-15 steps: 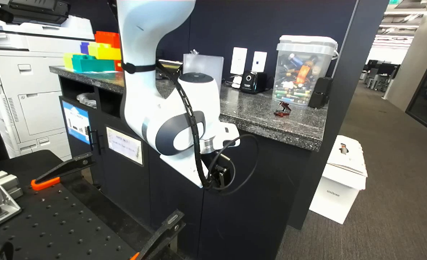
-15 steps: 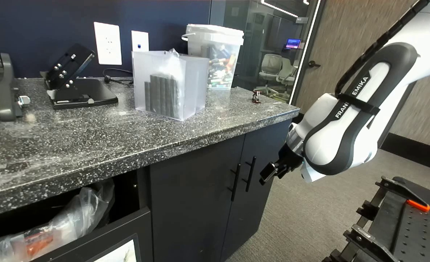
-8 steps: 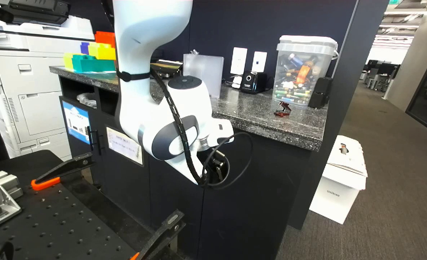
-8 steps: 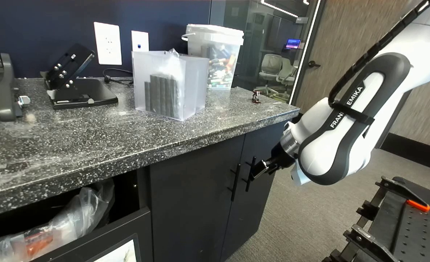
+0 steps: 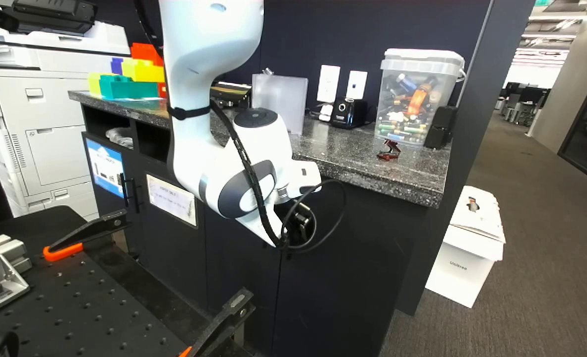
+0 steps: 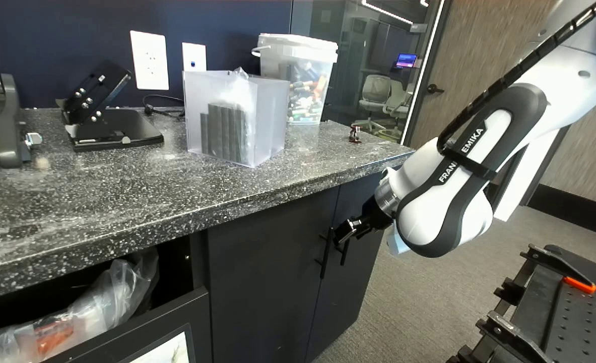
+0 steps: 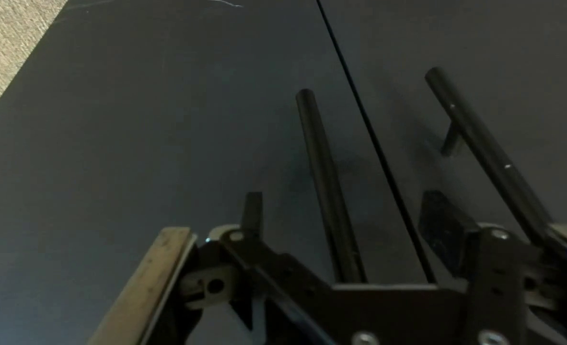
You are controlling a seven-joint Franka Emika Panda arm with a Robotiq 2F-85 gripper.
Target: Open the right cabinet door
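The right cabinet door (image 6: 350,292), a dark flat panel, is shut; it also shows in an exterior view (image 5: 343,287) and on the left of the wrist view (image 7: 134,158). Its slim black bar handle (image 7: 329,191) runs between my two open fingers in the wrist view, with space on both sides; its near end is hidden by the gripper body. In an exterior view the lower end of this handle (image 6: 344,255) shows below my gripper (image 6: 344,234), which covers its upper part. My gripper (image 7: 343,211) is open and holds nothing. It is also partly hidden by cables in an exterior view (image 5: 300,225).
The twin door (image 6: 262,282) has its own bar handle (image 7: 491,153), close outside one finger. The speckled counter (image 6: 126,206) overhangs the doors above the gripper. A black perforated cart top (image 5: 75,302) with clamps stands near the arm. A cable (image 5: 340,208) loops from the wrist.
The gripper has moved in toward the cabinet, leftward in an exterior view, from beside the handles to in front of them. The door has not moved.
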